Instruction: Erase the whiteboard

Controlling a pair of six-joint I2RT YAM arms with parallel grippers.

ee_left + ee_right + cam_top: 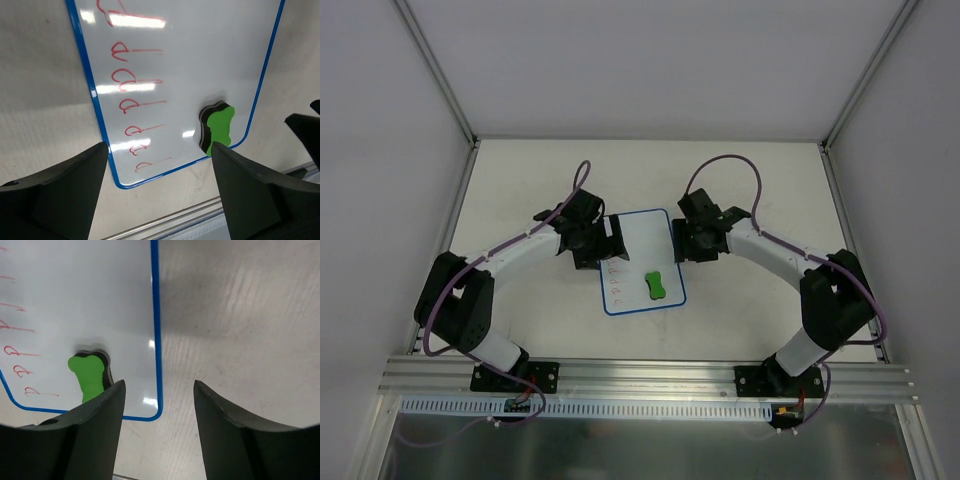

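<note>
Rail (640,375) at near edge, both arm bases bolted onto it. Off-white table (520,180) beyond.

Left arm (510,255) reaches far and right, with a purple cable (582,172) looped over the wrist. Left gripper (608,242) sits at the far left edge of the whiteboard (642,240); jaws spread wide, nothing between them. Contact with the board: none.

Whiteboard lies flat mid-table between the two grippers, slightly skewed, blue border all round. Red marks (135,105) run in a column down its left side. Right side is blank.

Green eraser (655,286) rests on the board face, near right corner, clear of the marks.

Right gripper (159,385) is at the board's far right edge, over the border and the bare table just beside it. Jaws half open, holding nothing.

Right arm (790,255) bends back to its base at near right.
</note>
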